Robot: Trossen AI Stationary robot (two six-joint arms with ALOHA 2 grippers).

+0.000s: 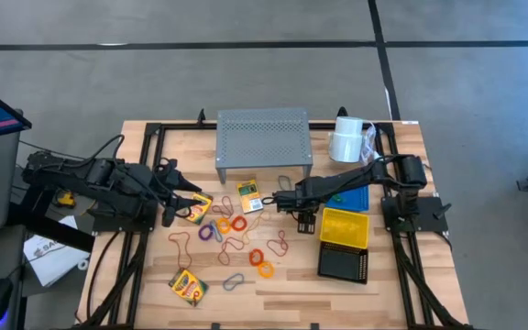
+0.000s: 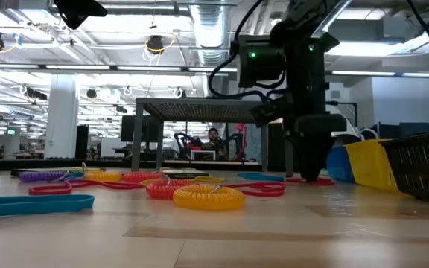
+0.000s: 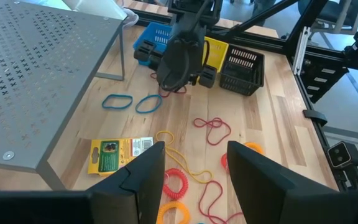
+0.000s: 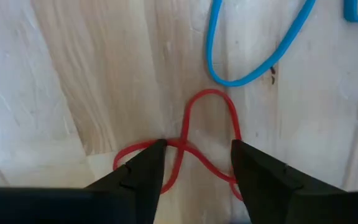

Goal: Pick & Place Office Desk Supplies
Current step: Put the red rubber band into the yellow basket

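Many thin loops lie flat on the wooden table (image 1: 401, 147), among them red ones, coiled orange ones (image 1: 264, 269) and blue ones (image 3: 117, 101). Three crayon boxes (image 1: 195, 208) (image 1: 250, 195) (image 1: 188, 286) lie flat among them. Blue (image 1: 356, 198), yellow (image 1: 345, 226) and black (image 1: 343, 263) baskets stand at the right. My right gripper (image 4: 197, 155) (image 2: 308, 176) points down, open, low at the table, its fingers on either side of a twisted red loop (image 4: 211, 92). My left gripper (image 3: 191, 162) (image 1: 170, 213) is part open high above the table and holds nothing. My right gripper comes at the red loop from above, pointing down, one finger (image 4: 148, 163) on each side of the loop's crossing (image 4: 182, 146). The loop lies flat on the table. Whether the fingertips touch it, I cannot tell.
A grey perforated metal shelf (image 1: 262, 137) stands on legs at the far middle, with a white paper roll (image 1: 346, 139) to its right. Bare wood shows along the near edge. Beyond the table, the low view shows a room with a person far off.
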